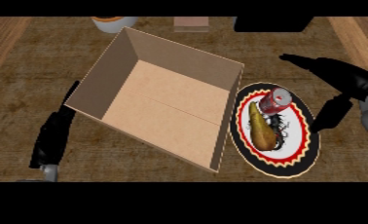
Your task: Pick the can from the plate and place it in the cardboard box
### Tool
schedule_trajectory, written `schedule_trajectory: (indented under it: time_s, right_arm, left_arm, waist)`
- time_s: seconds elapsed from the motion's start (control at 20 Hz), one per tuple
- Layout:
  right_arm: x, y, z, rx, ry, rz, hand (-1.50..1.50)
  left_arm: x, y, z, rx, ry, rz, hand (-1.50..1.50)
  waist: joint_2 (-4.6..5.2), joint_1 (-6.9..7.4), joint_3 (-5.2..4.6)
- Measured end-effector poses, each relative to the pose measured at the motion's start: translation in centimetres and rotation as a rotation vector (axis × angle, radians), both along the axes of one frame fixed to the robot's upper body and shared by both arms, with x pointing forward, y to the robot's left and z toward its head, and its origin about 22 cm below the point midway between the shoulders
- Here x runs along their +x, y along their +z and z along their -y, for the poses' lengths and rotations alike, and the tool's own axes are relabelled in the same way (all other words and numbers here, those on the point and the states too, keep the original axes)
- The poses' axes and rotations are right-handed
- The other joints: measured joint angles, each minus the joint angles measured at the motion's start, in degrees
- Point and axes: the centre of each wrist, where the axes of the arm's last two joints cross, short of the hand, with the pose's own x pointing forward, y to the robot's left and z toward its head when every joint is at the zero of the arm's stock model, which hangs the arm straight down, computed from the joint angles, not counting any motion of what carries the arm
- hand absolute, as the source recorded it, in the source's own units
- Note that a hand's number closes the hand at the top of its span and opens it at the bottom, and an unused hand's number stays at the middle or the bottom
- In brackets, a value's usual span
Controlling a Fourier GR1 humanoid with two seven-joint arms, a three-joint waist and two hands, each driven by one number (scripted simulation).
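Note:
A red can with a silver top stands upright at the far part of a round patterned plate. A yellow-green pear lies on the same plate, just in front of the can. An open cardboard box stands left of the plate, its right wall almost touching the plate's rim. My right hand hovers to the right of the can, open, with a gap between them. My left hand rests open at the box's lower left, beside its outer wall.
A white and orange bowl shows at the far edge behind the box. A small tan block and a dark object also sit along the far edge. Lighter wooden strips border the counter at left and right.

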Motion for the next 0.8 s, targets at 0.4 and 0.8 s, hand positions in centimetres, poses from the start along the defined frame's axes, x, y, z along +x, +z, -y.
schedule_trajectory:
  time_s: [0.4, 0.8]
  right_arm:
    - [0.1, -1.8, 0.0, -0.031, -0.006, -0.023, -1.5]
    - [0.3, -2.7, -0.4, -0.029, -0.012, -0.017, -1.5]
  left_arm:
    - [0.2, 0.4, -0.4, -0.005, 0.003, 0.005, 0.0]
    - [0.6, -0.2, -0.5, -0.001, 0.004, 0.004, 0.0]
  waist:
    - [0.04, 0.02, 0.02]
    - [0.04, -0.02, 0.01]
